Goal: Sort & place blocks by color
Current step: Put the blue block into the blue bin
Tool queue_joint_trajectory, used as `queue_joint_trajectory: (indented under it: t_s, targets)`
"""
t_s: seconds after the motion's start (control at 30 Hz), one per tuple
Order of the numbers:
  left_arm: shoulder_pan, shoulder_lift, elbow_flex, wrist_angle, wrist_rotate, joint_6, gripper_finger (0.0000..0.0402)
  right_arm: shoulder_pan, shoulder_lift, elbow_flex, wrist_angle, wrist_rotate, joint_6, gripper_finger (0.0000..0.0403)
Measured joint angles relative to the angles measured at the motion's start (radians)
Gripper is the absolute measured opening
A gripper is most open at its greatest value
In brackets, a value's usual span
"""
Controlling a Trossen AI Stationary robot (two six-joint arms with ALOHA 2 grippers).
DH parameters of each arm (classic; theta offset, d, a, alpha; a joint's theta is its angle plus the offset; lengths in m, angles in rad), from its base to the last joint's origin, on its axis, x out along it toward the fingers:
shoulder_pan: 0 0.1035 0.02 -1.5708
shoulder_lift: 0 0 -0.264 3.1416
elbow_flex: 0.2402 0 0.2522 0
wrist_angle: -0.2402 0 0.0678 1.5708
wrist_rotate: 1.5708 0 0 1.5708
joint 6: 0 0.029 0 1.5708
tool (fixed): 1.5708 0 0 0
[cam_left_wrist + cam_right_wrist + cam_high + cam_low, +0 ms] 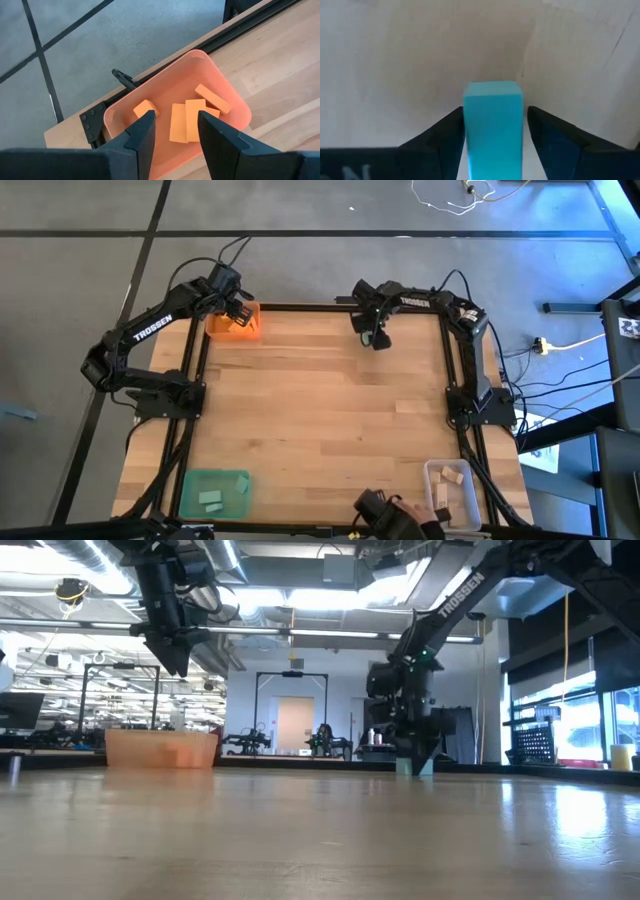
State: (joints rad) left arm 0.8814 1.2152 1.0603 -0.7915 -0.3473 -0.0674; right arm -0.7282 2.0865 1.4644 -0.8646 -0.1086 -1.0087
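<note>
My left gripper (174, 131) hangs open over the orange tray (234, 323) at the table's far left corner. It touches nothing. Several orange blocks (187, 120) lie flat on the tray's floor below it. My right gripper (376, 337) points down near the far edge, right of the middle, and is still part open around a teal-green block (493, 122). The low view shows this block (421, 768) below the fingers at table height. More teal-green blocks (210, 498) lie in the green tray, and pale wooden blocks (452, 476) lie in the clear tray. My right gripper has its fingers beside the teal-green block's two opposite long sides (469, 135). The fingers (442, 137) come from above and point down. The block lies flat between them, on the table top.
The green tray (188, 480) sits at the near left corner and the clear tray (430, 480) at the near right corner. A person's hand (415, 518) with a dark object reaches in over the near edge. Bare wood (320, 410) fills the middle.
</note>
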Motion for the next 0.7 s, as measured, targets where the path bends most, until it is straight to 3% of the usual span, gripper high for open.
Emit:
queue_joint_trajectory:
  t_s: [0.13,0.37,0.5,0.7]
  targets:
    - [0.000,0.000,0.000,0.000,0.052,0.023,0.0138,0.011,-0.008,-0.043,0.068,0.035,0.015,0.0210]
    - [0.000,0.000,0.000,-0.002,0.369,0.266,0.0138,0.047,-0.009,-0.046,0.074,0.055,0.036,0.0132]
    - [0.000,0.000,0.000,-0.021,0.564,0.398,0.0138,0.061,-0.003,-0.026,0.069,0.055,0.079,0.0133]
    - [-0.001,0.000,0.000,-0.092,0.744,0.535,0.0138,0.070,0.004,0.054,0.017,-0.074,0.182,0.0133]
